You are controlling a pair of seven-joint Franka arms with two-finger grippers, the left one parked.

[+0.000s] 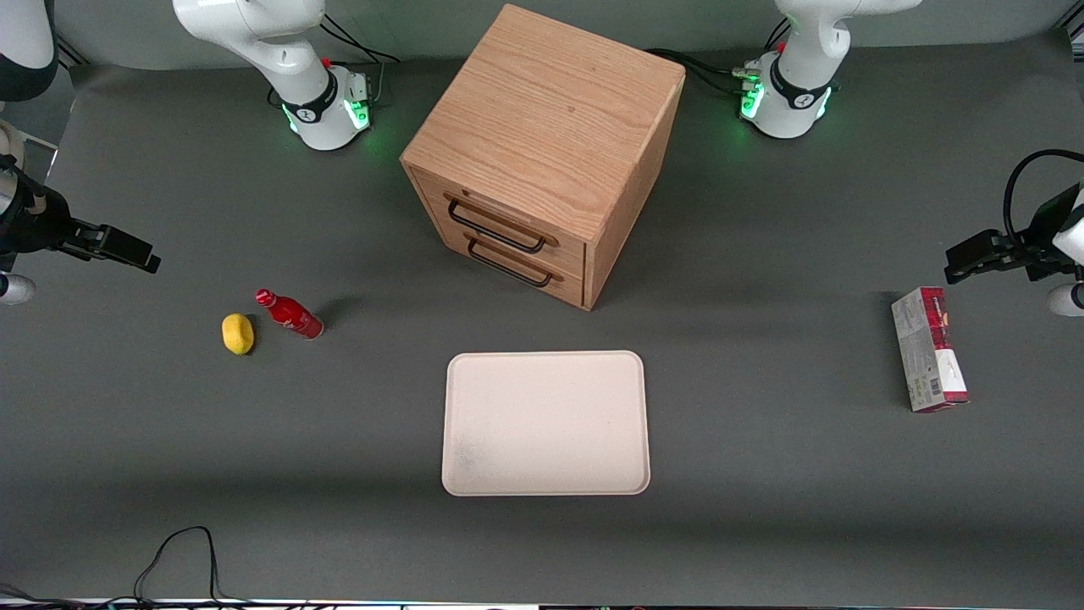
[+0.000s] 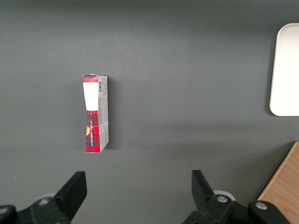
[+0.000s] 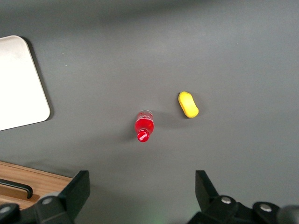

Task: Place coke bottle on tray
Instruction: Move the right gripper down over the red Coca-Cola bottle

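Observation:
The coke bottle (image 1: pixel 290 314) is small and all red with a red cap and stands upright on the dark table mat, also in the right wrist view (image 3: pixel 144 126). The cream-white tray (image 1: pixel 546 424) lies flat and bare near the middle of the table, nearer the front camera than the cabinet; two corners show in the right wrist view (image 3: pixel 18 84). My right gripper (image 1: pixel 135 254) hangs above the table at the working arm's end, apart from the bottle. Its fingers (image 3: pixel 79 186) stand wide open and hold nothing.
A yellow lemon (image 1: pixel 238 334) lies close beside the bottle, also in the right wrist view (image 3: pixel 188 104). A wooden two-drawer cabinet (image 1: pixel 542 127) stands mid-table. A red-and-grey carton (image 1: pixel 929 349) lies toward the parked arm's end. Cables (image 1: pixel 178 551) trail at the front edge.

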